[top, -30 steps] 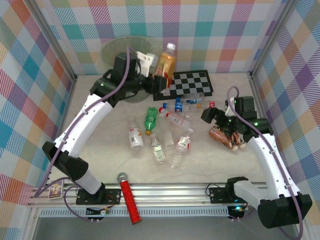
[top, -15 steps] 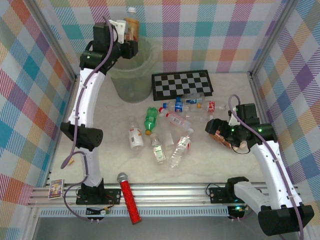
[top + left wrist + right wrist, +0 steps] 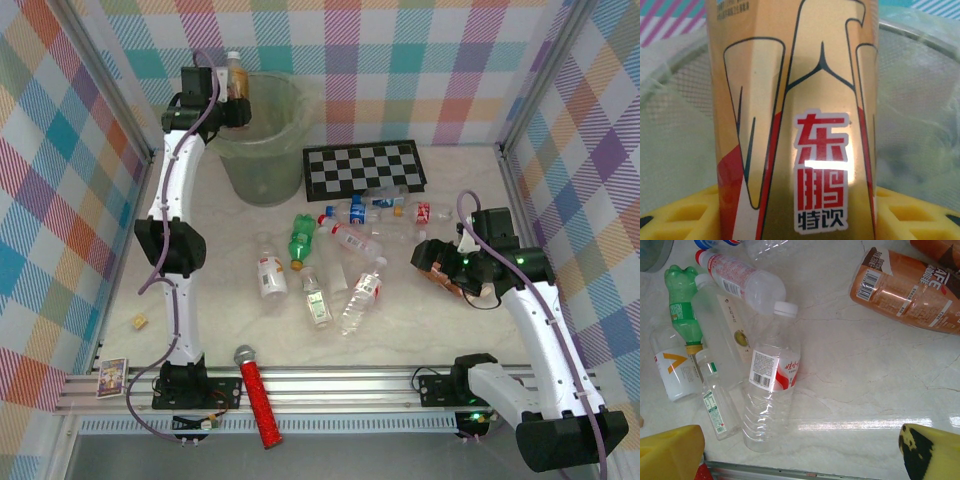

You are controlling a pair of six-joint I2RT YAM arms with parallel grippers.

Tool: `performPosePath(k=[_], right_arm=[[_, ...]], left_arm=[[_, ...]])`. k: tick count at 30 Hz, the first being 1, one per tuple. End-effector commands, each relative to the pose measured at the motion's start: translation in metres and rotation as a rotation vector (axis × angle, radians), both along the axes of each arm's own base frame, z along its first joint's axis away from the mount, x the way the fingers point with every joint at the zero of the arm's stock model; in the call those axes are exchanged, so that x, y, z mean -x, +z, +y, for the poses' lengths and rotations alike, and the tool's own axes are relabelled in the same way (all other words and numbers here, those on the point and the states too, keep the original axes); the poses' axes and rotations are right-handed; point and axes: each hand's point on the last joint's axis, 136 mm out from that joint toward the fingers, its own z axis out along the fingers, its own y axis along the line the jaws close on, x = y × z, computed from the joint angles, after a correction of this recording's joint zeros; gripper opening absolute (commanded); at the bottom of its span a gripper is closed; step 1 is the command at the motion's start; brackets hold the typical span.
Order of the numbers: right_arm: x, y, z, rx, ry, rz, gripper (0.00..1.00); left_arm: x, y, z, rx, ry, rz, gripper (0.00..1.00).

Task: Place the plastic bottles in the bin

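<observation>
Nearest the arm bases, a red microphone with a silver mesh head lies across the metal rail, well behind both grippers.

The right gripper hangs well above the marbled, glossy table with its yellow fingers spread wide and nothing between them. Just ahead of them, toward the left finger, lies a clear ribbed bottle with a white cap and a red-and-white label, on its side. Beyond the left finger sit a small clear bottle with a green label, a clear one marked with an orange V and a green bottle with a bumpy base. Farther ahead is a clear bottle with a red cap. Ahead of the right finger lies a squat brown bottle, its shiny orange-brown label wrapped around it; the gripper does not touch it.

Farther off, a flat black-and-white chequered board lies beyond the scattered bottles.

At the far side, the left gripper is raised high and pinches an amber bottle between its yellow pads. The bottle's smooth gold label bears red, white and dark lines and red characters; its cap is white. The bin, a round tapered tub of pale-green translucent plastic with a fine mesh texture, stands directly behind and beneath the held bottle, which is at the left edge of its rim.
</observation>
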Motion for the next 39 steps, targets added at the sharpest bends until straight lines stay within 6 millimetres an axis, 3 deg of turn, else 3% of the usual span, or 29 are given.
performPosePath(k=[1, 6, 11, 19, 29, 35, 39], right_arm=[[0.003, -0.005, -0.002, 0.008, 0.001, 0.007, 0.99], [0.001, -0.009, 0.001, -0.006, 0.002, 0.014, 0.99], [-0.001, -0.006, 0.000, 0.002, 0.004, 0.002, 0.99], [-0.002, -0.002, -0.011, 0.040, -0.049, -0.029, 0.99], [-0.016, 0.006, -0.032, 0.002, -0.215, -0.037, 0.99], [-0.032, 0.000, -0.061, -0.068, -0.455, 0.005, 0.99], [-0.044, -0.009, -0.085, -0.173, -0.697, 0.051, 0.99]], left_arm=[[0.007, 0.014, -0.015, 0.029, -0.085, -0.019, 0.31], [0.009, 0.005, -0.019, 0.040, -0.102, 0.011, 0.64], [0.010, 0.008, -0.021, 0.053, -0.110, 0.007, 0.78], [0.018, 0.028, -0.029, 0.079, -0.151, -0.026, 0.85], [0.048, 0.097, -0.042, 0.137, -0.215, -0.152, 0.89], [0.076, 0.136, -0.031, 0.122, -0.145, -0.205, 0.90], [0.101, 0.130, -0.013, 0.129, -0.016, -0.123, 0.90]])
